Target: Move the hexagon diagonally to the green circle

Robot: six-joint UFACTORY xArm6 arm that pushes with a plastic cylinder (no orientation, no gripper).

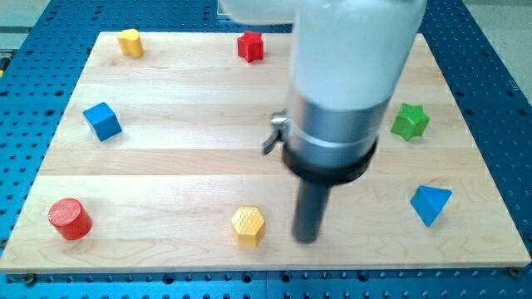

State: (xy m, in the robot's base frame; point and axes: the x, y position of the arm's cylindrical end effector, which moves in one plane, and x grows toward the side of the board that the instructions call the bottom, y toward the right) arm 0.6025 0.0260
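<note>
Tip [307, 239] down on board [166, 166] near bottom edge, just right of yellow hexagon [248, 226], apart. No pincer fitted. No legible writing.

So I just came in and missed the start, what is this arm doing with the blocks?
One arm with a straight rod is working on a wooden board scattered with small blocks. My tip rests near the view's bottom, just to the view's right of the yellow hexagon, with a small gap between them. No green circle shows; the only green block is a green star at the view's right. Part of the board is hidden behind the arm.
</note>
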